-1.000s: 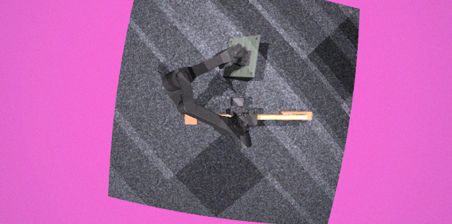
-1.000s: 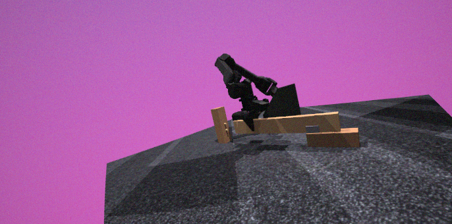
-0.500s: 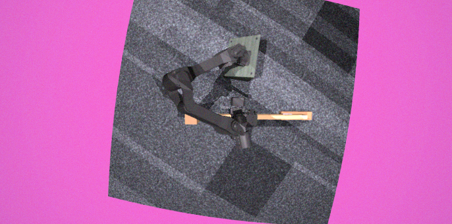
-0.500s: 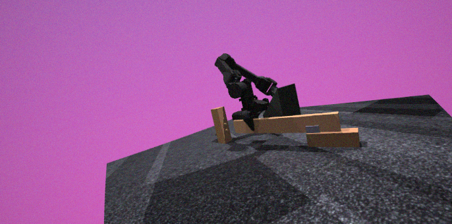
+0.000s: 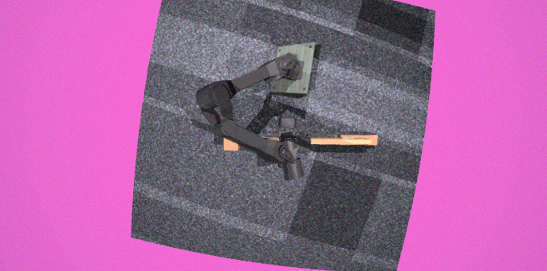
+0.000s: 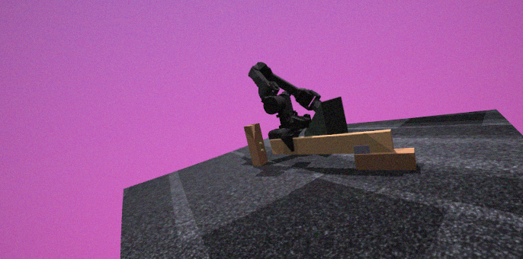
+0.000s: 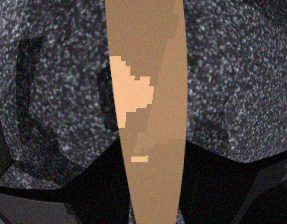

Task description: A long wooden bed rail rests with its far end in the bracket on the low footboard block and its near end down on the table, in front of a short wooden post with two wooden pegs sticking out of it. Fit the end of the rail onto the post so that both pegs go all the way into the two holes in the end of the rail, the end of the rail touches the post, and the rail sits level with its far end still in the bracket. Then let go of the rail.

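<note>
The wooden rail [image 5: 327,141] [image 6: 335,143] [image 7: 146,30] is gripped near its post end by my gripper [image 6: 292,145] [image 7: 143,137], which is shut on it. That end is raised off the table, with a small gap between it and the post [image 5: 231,145] [image 6: 255,151]. Two small pegs [image 6: 261,149] stick out of the post toward the rail end and are outside the rail. The rail's far end rests on the footboard block [image 5: 374,140] [image 6: 385,161], behind the grey bracket [image 6: 361,149]. The holes in the rail end are hidden. I cannot tell whether the rail is exactly level.
The green base plate [image 5: 307,83] carries my arm [image 5: 251,139] [image 6: 283,81] and stands on the far side of the rail in the exterior view. In the top view the arm passes over the stretch between the post and the gripper, hiding part of the rail.
</note>
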